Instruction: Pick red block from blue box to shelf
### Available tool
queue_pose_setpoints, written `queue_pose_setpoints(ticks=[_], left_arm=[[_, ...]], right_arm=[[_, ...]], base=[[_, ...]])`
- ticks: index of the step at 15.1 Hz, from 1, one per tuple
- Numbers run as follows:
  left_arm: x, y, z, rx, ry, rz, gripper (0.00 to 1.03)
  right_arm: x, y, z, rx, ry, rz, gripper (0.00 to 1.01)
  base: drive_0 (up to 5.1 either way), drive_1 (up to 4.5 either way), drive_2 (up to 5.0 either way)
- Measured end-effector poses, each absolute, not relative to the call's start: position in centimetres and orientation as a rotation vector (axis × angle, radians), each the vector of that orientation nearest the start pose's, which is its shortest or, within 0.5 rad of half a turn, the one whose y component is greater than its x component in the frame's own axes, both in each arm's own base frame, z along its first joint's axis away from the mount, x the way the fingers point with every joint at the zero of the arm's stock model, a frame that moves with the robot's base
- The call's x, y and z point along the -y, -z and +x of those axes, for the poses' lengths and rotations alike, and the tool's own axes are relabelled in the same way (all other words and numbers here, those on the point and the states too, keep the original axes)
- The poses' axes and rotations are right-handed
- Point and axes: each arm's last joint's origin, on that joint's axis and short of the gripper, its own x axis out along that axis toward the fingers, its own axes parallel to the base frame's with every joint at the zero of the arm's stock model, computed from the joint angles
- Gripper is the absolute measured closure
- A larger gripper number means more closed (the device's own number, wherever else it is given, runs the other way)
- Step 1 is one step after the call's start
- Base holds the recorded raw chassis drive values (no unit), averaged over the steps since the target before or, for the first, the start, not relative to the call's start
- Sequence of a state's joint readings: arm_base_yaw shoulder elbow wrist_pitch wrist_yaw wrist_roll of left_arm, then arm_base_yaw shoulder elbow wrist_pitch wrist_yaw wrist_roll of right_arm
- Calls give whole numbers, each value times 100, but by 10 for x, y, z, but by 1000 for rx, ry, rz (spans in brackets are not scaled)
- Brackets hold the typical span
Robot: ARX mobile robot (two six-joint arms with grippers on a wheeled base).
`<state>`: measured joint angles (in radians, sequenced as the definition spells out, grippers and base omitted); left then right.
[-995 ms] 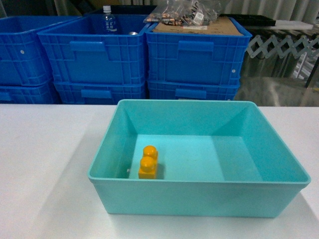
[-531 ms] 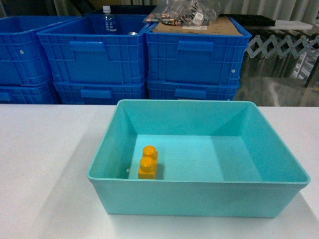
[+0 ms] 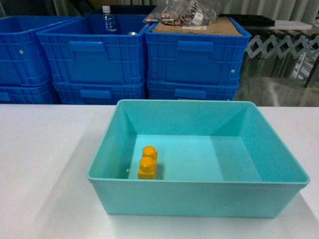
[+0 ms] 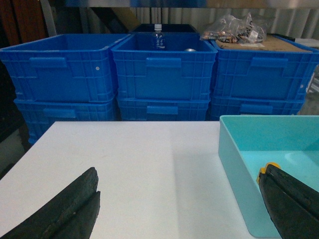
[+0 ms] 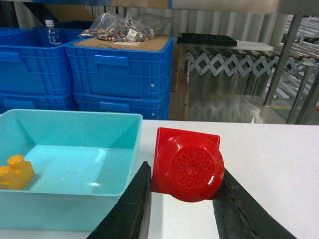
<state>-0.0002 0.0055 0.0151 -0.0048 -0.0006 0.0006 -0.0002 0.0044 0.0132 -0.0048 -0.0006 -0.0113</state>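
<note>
The red block (image 5: 189, 164) sits clamped in the right gripper (image 5: 182, 199), jaws closed on its two sides w/ the round stud face turned toward the wrist cam; it's held out past the right wall of the blue box (image 5: 70, 199), over the white table (image 5: 269, 169), so it's already out of the box; next move, as I judge it, turns on carrying it up and fwd to the shelf (image 5: 281, 59), whose steel upright and rails show behind and to the right, well apart from the jaws; right arm is the one to do it. Left gripper (image 4: 174, 209) hangs w/ jaws spread wide and nothing between them, beside the box's left wall; only an orange-yellow brick (image 3: 148, 162) lies in the box. Raised lettering rings the stud, too blurred to read; bottle (image 3: 108, 20) label illegible too.
</note>
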Motion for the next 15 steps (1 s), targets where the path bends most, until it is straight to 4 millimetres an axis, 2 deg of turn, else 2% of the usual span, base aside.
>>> queue_pose_setpoints(ticks=[15], left_arm=[[0, -168, 97, 6, -1, 1, 5]], right_arm=[[0, -167, 97, 4, 0, -11, 73]], base=[[-142, -142, -142]])
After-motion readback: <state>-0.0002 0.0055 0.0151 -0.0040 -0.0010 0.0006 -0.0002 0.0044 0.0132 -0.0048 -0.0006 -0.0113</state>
